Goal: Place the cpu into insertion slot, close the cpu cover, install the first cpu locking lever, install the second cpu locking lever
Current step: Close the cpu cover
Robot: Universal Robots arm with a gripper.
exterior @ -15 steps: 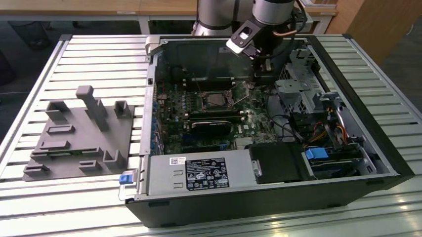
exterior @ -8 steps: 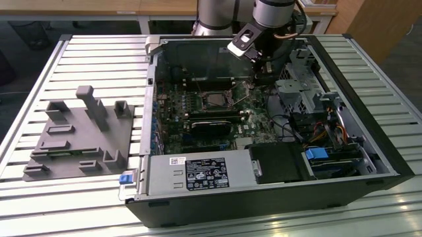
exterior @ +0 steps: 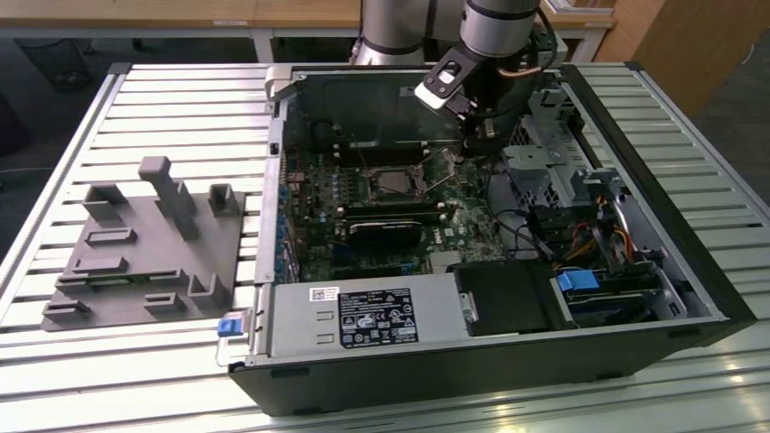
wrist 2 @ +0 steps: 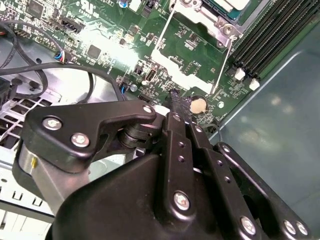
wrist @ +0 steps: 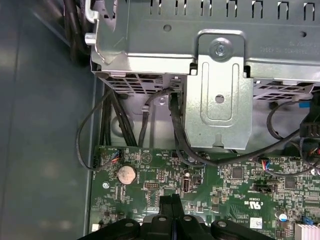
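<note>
In the first wrist view the tool hangs low over the green motherboard. Its two black fingers are drawn together with only a thin seam between the tips, and nothing is gripped between them. A coin cell battery sits near the tips. Beyond it, black cables loop down from a grey metal drive cage.

The second wrist view looks the other way. Past the fingertips, two thin wire locking levers slant across the board from a silvery socket frame. Inside that frame a sliver of the pale cpu shows, beside the long black memory slots.

The exterior view alone gives the whole setting. The arm reaches down into an open computer case lying on a slatted worktop. The insertion slot lies near the tool, toward the exterior view's left. A power supply fills the case's near corner. A grey moulded fixture rests well apart on the worktop, at the exterior view's left.
</note>
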